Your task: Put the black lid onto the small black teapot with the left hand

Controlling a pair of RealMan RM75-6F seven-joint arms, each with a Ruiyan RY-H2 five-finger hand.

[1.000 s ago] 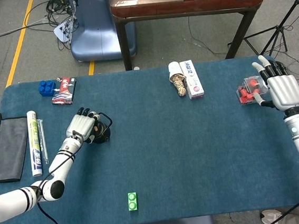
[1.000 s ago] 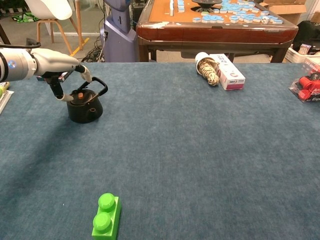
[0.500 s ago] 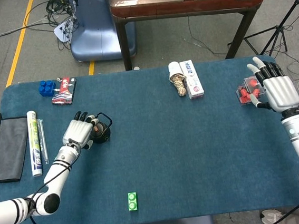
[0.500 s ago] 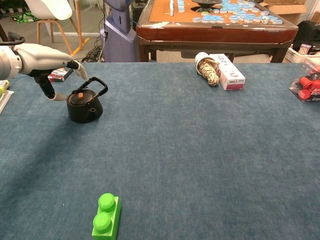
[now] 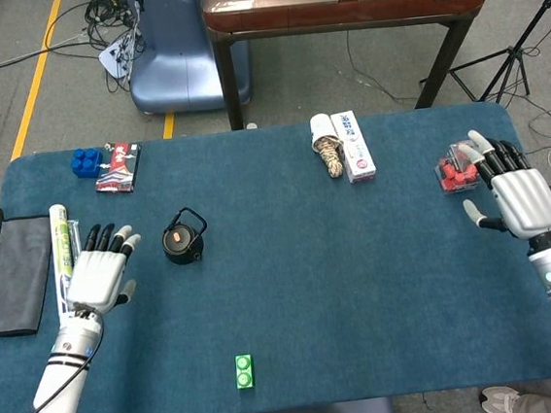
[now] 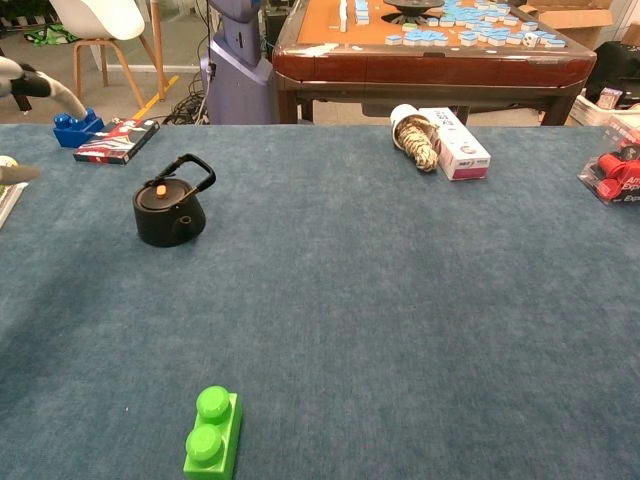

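Note:
The small black teapot [image 5: 182, 243] [image 6: 168, 212] stands on the blue table with its black lid [image 6: 160, 194] seated on top, an orange knob at the lid's centre. My left hand [image 5: 100, 273] is open, fingers spread, well to the left of the teapot and holding nothing; only its fingertips [image 6: 45, 86] show at the left edge of the chest view. My right hand [image 5: 516, 193] is open at the table's far right, beside a red packet [image 5: 456, 169].
A toothpaste tube [image 5: 63, 261] and dark cloth [image 5: 15, 273] lie left of my left hand. A blue brick [image 5: 86, 162] and red box [image 5: 119, 167] sit back left. A rope cup [image 5: 326, 147] and white box [image 5: 354, 144] sit at the back, a green brick [image 5: 244, 371] near front.
My left hand has let go of the lid on the teapot and drawn back to the left and toward the front. My right hand has moved slightly toward the front.

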